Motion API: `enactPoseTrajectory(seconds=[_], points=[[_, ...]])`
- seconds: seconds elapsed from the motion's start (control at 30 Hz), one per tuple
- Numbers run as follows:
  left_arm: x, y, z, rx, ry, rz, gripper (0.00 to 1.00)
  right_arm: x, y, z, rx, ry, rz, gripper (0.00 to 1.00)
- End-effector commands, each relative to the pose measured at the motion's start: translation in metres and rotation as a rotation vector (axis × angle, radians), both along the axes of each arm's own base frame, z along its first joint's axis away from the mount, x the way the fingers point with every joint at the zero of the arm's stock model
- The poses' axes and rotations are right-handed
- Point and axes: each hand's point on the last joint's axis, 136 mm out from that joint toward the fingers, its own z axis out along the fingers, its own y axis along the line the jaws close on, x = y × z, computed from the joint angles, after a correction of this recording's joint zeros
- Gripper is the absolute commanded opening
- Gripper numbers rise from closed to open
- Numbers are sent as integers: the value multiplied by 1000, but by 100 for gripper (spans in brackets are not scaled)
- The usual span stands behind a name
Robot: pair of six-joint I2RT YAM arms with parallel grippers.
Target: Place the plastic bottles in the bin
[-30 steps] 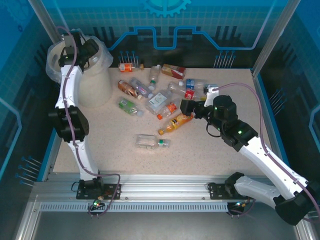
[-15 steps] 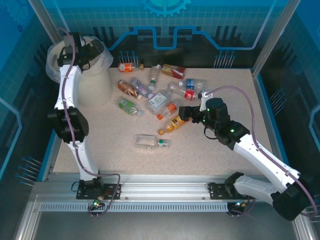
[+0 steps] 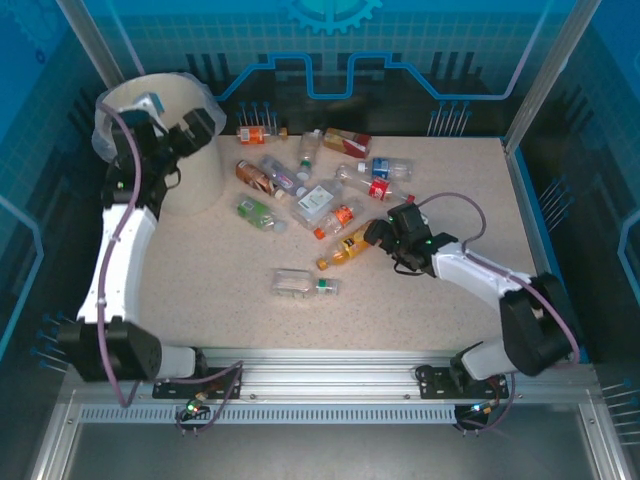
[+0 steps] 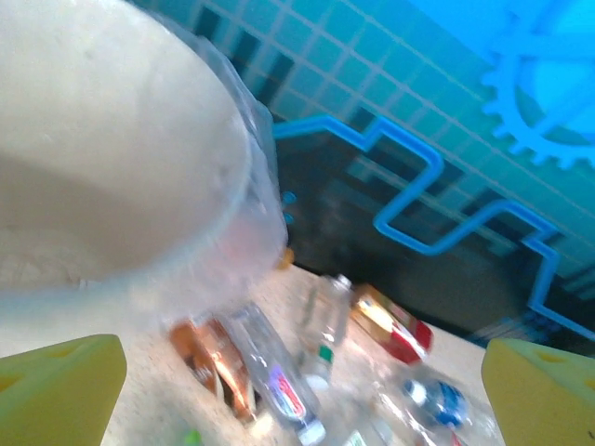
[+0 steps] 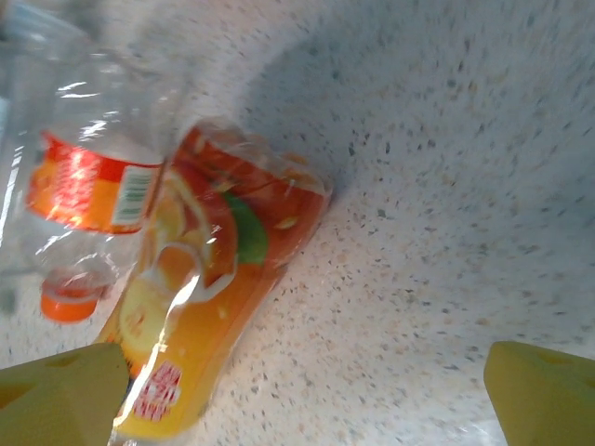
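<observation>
Now | speckled beige table (image 3: 230,310) (blue-panelled walls (image 3: 420,40)) | left gripper (image 3: 170,130), right gripper (image 3: 378,233): jaws apart

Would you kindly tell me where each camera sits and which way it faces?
Top external: above and behind the arm bases, looking down on the table, bin and bottles; both arms, left hand and right hand show.
Left wrist: beside the bin's rim, facing across the table toward the bottles; its yellow fingertips at the bottom corners.
Right wrist: low over the table, facing down at the orange juice bottle; its yellow fingertips likewise.
Shared: top external and right wrist both show that bottle.
</observation>
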Motion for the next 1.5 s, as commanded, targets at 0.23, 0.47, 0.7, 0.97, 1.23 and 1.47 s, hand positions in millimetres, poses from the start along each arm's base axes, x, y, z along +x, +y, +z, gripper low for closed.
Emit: enactPoseTrajectory(seconds=[0.23, 0.47, 0.7, 0.97, 1.23, 1.47], points=[[-49, -42, -23, -95, -31, -167, 99, 57, 49, -28, 276, 94, -178, 100], [-63, -55, -54, -82, 28, -248, 99, 60, 41, -52, 214, 122, -276, 84], [-67, -62, -67, -72, 70, -284, 99, 62, 33, -49, 186, 75, -295, 74], [-68, -88, -80, -42, 71, -373, 99, 70, 32, -15, 184, -78, -223, 50], [-68, -141, -108, -36, 150, -565, 99, 69, 49, 79, 92, -368, 41, 44], [-95, -209, -108, -125, 66, -937, 99, 53, 90, 167, 224, -607, 324, 44]])
